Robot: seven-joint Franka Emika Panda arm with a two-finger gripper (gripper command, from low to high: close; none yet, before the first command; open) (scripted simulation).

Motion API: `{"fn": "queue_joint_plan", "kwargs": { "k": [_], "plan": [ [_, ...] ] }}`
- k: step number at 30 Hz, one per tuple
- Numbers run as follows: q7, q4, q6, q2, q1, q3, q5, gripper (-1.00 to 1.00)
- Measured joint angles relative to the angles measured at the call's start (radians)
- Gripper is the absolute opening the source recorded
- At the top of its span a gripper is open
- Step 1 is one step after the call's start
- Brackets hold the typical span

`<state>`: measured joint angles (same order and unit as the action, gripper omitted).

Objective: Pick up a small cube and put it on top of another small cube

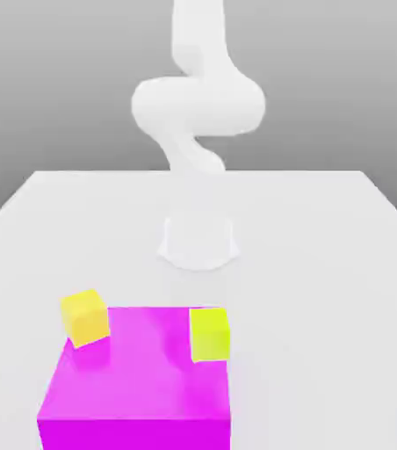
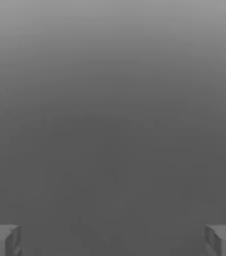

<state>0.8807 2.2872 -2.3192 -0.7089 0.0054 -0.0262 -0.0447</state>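
Fingers [image 2: 113, 241]: spread wide, released | magenta block [image 1: 140, 378]: perhaps solid, yellow-green cube [image 1: 209, 334] on top

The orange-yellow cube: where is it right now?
In the exterior view, the orange-yellow cube is at the far left corner of the big magenta block, left of the yellow-green cube.

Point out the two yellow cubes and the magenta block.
Orange-yellow cube [image 1: 86, 318]: exterior view, side face.
Lime-yellow cube [image 1: 211, 341]: exterior view, front face.
Magenta block [image 1: 145, 391]: exterior view, bare top.
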Motion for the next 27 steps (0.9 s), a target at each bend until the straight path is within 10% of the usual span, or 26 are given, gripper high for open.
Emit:
{"fn": "queue_joint_plan", "kwargs": {
  "k": [13,27],
  "plan": [
    [0.525,-0.067,-0.101,0.472,0.015,-0.212,-0.093,0.0],
    [1.322,-0.136,-0.215,0.996,0.237,-0.254,0.152,0.0]
  ]
}}
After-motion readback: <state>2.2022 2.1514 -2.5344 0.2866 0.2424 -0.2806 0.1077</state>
